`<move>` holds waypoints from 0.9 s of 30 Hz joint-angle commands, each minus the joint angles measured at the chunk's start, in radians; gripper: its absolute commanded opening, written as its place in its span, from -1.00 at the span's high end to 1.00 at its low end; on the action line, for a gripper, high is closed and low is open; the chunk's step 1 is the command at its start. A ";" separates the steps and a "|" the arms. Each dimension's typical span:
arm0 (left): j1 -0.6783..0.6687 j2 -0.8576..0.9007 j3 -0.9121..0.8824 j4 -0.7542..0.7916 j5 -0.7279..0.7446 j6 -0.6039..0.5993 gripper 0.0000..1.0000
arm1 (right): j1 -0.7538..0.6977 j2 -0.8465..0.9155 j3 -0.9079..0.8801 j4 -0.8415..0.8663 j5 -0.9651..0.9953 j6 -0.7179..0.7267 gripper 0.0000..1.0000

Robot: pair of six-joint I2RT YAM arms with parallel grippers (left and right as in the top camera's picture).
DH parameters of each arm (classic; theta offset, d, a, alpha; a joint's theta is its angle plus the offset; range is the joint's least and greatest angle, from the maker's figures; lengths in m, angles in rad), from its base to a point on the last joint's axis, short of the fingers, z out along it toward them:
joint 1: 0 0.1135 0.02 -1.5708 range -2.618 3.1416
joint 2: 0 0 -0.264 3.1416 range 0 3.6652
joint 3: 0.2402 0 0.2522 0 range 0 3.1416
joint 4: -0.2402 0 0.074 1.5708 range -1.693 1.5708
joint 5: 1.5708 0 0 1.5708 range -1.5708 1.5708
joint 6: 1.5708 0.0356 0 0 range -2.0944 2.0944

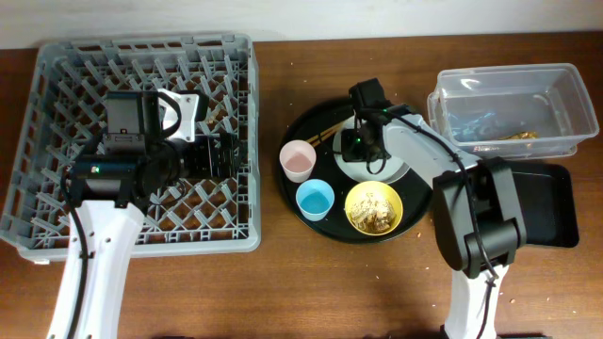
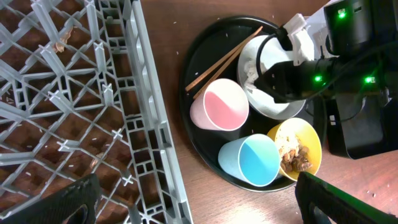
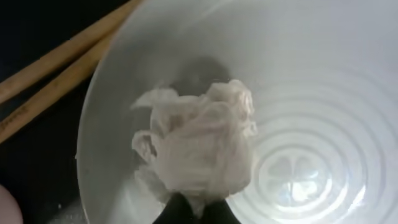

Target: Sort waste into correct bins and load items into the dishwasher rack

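My right gripper is shut on the crumpled white paper wad, just above the pale plate. Wooden chopsticks lie beside the plate on the round black tray. The pink cup, light-blue cup and yellow bowl holding brown food scraps stand on that tray. My left gripper is open and empty over the right edge of the grey dishwasher rack.
A clear plastic tub with some scraps in it stands at the far right. A shallow black rectangular tray lies in front of it. The right arm reaches in from the front edge.
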 commanded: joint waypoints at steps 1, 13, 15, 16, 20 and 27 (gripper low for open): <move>0.001 0.002 0.021 0.002 0.018 -0.008 -0.99 | -0.066 -0.113 0.071 -0.063 -0.137 0.007 0.92; 0.001 0.001 0.021 -0.077 0.018 -0.008 -0.99 | -0.592 -0.336 0.127 -0.108 -0.195 -0.023 -0.52; 0.001 0.001 0.021 -0.085 0.019 -0.008 -0.99 | -0.570 -0.428 0.127 -0.197 -0.198 -0.023 -0.46; 0.001 0.000 0.021 -0.093 0.019 -0.008 -0.99 | -0.539 -0.487 0.127 -0.272 -0.199 -0.023 -0.43; 0.001 -0.055 0.023 -0.084 0.026 -0.017 -0.96 | -0.275 -0.552 0.122 -0.589 -0.193 -0.093 -0.25; 0.002 -0.253 0.022 -0.100 -0.020 -0.024 -0.97 | 0.125 -0.504 -0.257 -0.365 -0.175 -0.121 -0.16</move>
